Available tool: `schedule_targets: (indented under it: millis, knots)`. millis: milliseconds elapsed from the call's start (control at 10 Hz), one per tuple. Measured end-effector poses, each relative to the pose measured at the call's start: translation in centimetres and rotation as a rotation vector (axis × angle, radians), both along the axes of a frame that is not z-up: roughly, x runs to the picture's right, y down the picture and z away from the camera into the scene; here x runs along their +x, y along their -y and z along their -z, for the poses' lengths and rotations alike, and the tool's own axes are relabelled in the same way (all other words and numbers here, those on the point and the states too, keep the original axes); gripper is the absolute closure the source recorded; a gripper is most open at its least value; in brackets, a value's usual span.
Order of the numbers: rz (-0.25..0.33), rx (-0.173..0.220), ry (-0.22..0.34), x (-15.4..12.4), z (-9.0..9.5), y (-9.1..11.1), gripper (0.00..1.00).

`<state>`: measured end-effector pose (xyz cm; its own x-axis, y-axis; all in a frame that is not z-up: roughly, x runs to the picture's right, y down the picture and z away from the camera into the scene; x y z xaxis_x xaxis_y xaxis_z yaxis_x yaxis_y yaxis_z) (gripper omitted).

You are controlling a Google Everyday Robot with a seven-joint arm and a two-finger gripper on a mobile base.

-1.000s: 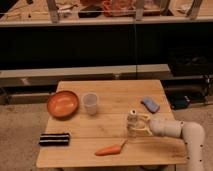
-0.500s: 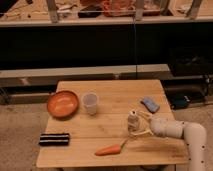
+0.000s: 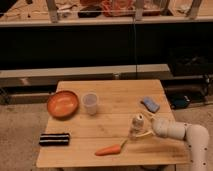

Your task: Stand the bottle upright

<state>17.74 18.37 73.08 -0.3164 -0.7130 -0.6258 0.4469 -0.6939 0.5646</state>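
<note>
No words, numbers, labels or brand marks can be read anywhere here. The bottle (image 3: 137,126), which stands on the wooden table (image 3: 115,100) at the gripper (image 3: 141,129), shows no legible label. The cup (image 3: 90,103), orange bowl (image 3: 63,104), blue sponge (image 3: 149,104) and dark block (image 3: 54,139) carry no readable print either.

Dim warm light, soft blur, end effector (image 3: 139,131) by table's right edge.

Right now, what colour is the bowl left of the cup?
Orange, seen in the camera view: bowl, beside the cup. The gripper is at the bottle.
</note>
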Motion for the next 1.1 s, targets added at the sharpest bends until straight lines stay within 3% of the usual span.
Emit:
schedule_targets:
  millis: [700, 1100]
  knots:
    - [0.057, -0.005, -0.021, 0.0, 0.5, 0.0, 0.2]
    - [0.114, -0.011, -0.051, 1.5, 1.2, -0.2, 0.2]
